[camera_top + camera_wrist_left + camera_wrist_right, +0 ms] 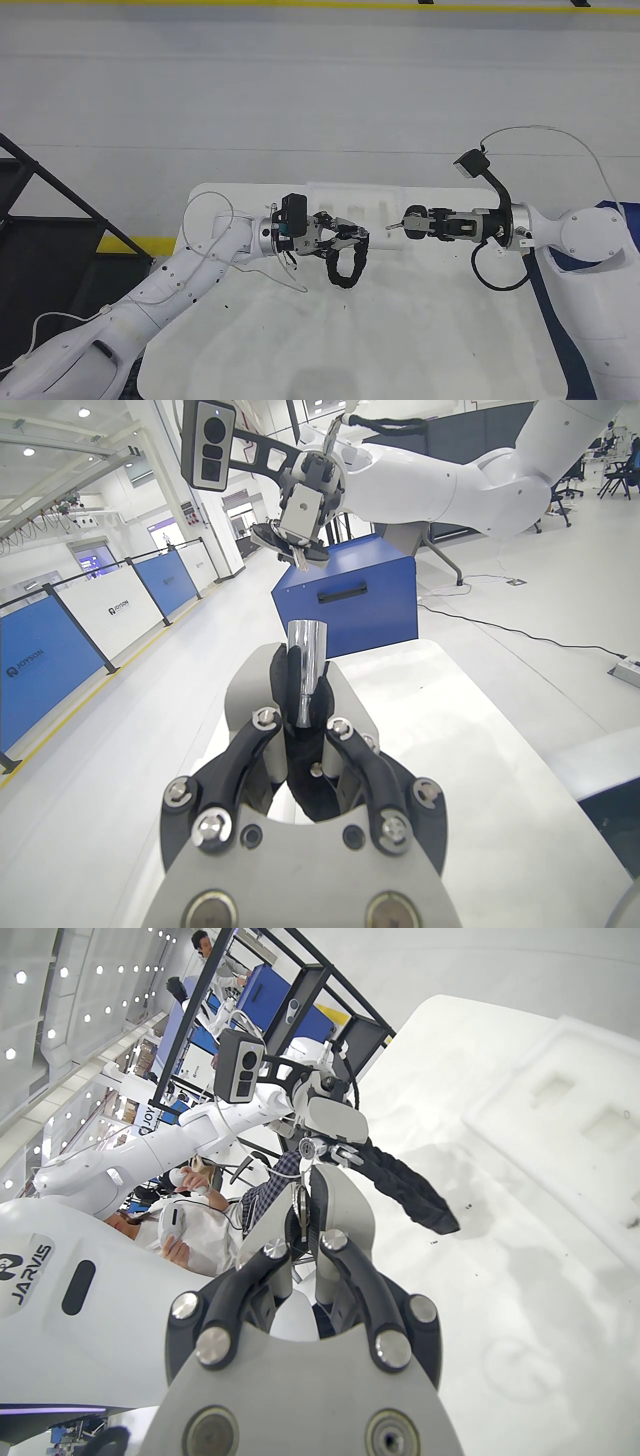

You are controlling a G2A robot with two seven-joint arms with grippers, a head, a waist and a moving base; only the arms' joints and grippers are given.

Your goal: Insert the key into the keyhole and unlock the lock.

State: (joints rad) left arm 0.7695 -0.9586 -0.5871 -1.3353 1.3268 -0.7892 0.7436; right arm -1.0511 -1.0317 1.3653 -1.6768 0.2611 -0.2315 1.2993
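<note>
Chrome lock [306, 660], frame centre, sits clamped in the left claw [348, 238]; the right claw [409, 222] pinches the key [396, 227] nearby. Best line blade with keyhole [306, 1146], then push straight.

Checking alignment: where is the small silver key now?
In the top view the small silver key sits in the right end effector, tip pointing toward the chrome-and-black cable lock held by the left end effector.

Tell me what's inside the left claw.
The left claw is shut on the lock: its chrome barrel sticks out in front, with the black cable sleeve beside it. The fingers cover where they grip it.
</note>
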